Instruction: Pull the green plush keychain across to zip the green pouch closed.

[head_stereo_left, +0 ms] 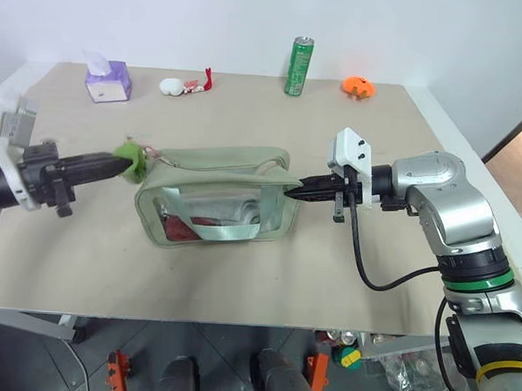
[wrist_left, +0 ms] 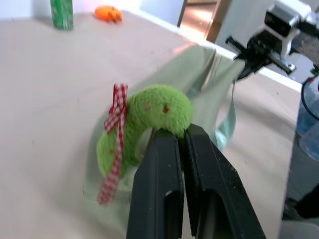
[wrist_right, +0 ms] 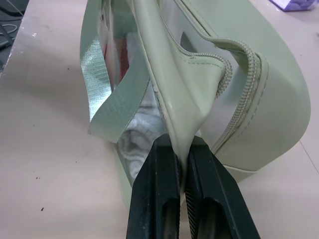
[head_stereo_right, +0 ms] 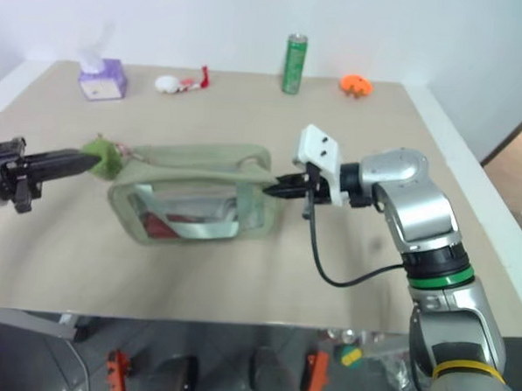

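Observation:
The green pouch (head_stereo_left: 217, 193) lies mid-table, pale sage with a clear side window, red items inside and a pale strap. At its left end sits the green plush keychain (head_stereo_left: 130, 156), lime green with a red-and-white checked ribbon (wrist_left: 115, 144). My left gripper (head_stereo_left: 121, 164) comes in level from the left and is shut on the plush (wrist_left: 154, 117). My right gripper (head_stereo_left: 289, 192) reaches from the right and is shut on the pouch's right end flap (wrist_right: 182, 107), beside the zipper teeth (wrist_right: 239, 94).
Along the table's far edge stand a purple tissue box (head_stereo_left: 108, 80), a small white-and-red toy (head_stereo_left: 183, 86), a tall green can (head_stereo_left: 298, 66) and an orange object (head_stereo_left: 358, 87). A black cable (head_stereo_left: 367, 262) hangs from my right wrist. The table's front edge runs well below the pouch.

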Controlling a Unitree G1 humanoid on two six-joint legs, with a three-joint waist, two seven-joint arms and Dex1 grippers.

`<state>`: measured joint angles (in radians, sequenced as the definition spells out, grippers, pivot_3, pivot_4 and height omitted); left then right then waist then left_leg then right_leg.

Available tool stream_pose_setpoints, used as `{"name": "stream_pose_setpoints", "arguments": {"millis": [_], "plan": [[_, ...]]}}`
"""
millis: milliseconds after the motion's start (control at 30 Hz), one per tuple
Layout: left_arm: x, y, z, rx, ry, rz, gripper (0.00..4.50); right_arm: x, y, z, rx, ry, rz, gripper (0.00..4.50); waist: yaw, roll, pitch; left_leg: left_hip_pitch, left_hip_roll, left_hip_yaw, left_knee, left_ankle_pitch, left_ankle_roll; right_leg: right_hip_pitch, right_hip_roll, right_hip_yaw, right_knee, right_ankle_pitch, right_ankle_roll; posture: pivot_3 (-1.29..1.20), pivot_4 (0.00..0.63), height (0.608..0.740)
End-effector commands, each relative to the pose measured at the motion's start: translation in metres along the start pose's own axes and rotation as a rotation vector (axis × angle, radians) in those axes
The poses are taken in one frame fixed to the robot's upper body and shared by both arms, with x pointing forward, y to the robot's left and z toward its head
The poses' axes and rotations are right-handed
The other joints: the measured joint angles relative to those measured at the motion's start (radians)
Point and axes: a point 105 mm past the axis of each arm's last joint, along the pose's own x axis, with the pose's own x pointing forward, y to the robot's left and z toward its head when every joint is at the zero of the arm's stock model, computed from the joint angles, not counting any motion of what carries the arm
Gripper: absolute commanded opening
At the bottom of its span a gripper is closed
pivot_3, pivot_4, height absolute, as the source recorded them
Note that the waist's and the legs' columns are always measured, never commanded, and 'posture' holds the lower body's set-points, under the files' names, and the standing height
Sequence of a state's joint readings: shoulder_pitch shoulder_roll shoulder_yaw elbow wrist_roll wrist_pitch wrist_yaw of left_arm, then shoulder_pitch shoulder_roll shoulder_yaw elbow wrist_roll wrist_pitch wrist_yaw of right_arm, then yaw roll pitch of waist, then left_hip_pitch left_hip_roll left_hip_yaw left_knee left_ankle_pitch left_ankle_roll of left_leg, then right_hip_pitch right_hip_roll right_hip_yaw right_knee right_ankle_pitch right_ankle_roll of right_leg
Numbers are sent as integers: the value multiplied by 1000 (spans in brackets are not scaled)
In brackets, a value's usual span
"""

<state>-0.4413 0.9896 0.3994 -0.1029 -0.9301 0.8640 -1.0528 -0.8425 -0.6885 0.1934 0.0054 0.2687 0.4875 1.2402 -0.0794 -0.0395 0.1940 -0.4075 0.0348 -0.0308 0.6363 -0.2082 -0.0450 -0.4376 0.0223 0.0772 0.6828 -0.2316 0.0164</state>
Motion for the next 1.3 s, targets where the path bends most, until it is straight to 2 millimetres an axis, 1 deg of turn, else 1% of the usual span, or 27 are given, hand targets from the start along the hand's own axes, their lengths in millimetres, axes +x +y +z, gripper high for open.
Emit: {"name": "stream_pose_setpoints", "arguments": {"millis": [33, 100, 200, 333, 633, 700, 833, 867, 933, 1033, 1100, 1200, 1300], "plan": [[17, -12, 11, 87, -8, -74, 25, -1, -1, 13, -52, -25, -4, 0, 0, 0, 0, 0, 0, 0, 0, 0, 0, 0, 0, 0, 0, 0, 0, 0, 150, 740], [27, -20, 13, 104, -2, -121, 25, -1, -1, 14, -55, -26, -7, 0, 1, 0, 0, 0, 0, 0, 0, 0, 0, 0, 0, 1, 0, 0, 0, 0, 150, 740], [31, -27, 7, 118, 26, -157, 25, -2, -1, 14, -54, -26, -15, 0, 0, 0, 0, 0, 0, 1, 0, 0, 0, 0, 0, 2, 0, 0, 1, 0, 150, 740], [34, -27, 7, 122, 29, -162, 25, -4, 1, 12, -51, -25, -17, 0, 0, 0, 0, 0, 0, 0, 0, 0, 0, 0, 2, 2, 0, 0, 1, 0, 150, 740], [40, -21, 7, 126, 28, -159, 25, -4, -1, 12, -49, -27, -26, 0, 0, 0, 0, 0, 0, 0, 1, 0, 0, 0, 2, 3, 0, 0, 1, 0, 150, 740], [43, -21, 13, 127, 2, -161, 25, -3, -1, 12, -49, -29, -27, 0, 1, 0, 0, 0, 0, 0, 1, 0, 0, 0, 2, 3, 0, 0, 1, 0, 150, 740], [47, -16, 36, 121, -85, -159, 25, -2, -1, 12, -48, -31, -27, 0, 1, 0, 0, -1, 0, 0, 1, 0, 0, 0, 2, 3, 0, 1, 2, 0, 150, 740], [48, -13, 40, 119, -95, -152, 25, -1, -1, 12, -48, -31, -27, 0, 1, 0, 0, 0, 0, 0, 1, 0, 0, 0, 2, 3, 0, 1, 2, 0, 150, 740], [50, -11, 41, 120, -90, -151, 25, -1, -1, 12, -48, -32, -29, 0, 0, 0, 0, 0, 0, 0, 1, 0, 0, 0, 2, 3, 0, 1, 2, 0, 150, 740], [52, -11, 35, 125, -51, -164, 25, -1, -1, 12, -47, -33, -31, 0, 0, 0, 0, -1, 0, 0, 1, 0, 0, 0, 3, 4, 0, 1, 2, 0, 150, 740], [53, -11, 26, 135, -2, -172, 25, -1, -1, 12, -46, -33, -33, 0, 0, 0, 0, -1, 0, 0, 1, 0, 0, 0, 3, 4, 0, 1, 2, 0, 150, 740], [54, -12, 7, 164, 95, -191, 25, -2, -1, 11, -46, -33, -35, 0, 0, 0, 0, 0, 0, 0, 1, 0, 0, 0, 3, 4, 0, 1, 2, 0, 150, 740], [55, -12, -5, 180, 147, -201, 25, -2, -1, 11, -48, -32, -37, 0, 1, 0, 0, 0, 0, 0, 1, 0, 0, 0, 3, 4, 0, 1, 2, 0, 150, 740]]}}
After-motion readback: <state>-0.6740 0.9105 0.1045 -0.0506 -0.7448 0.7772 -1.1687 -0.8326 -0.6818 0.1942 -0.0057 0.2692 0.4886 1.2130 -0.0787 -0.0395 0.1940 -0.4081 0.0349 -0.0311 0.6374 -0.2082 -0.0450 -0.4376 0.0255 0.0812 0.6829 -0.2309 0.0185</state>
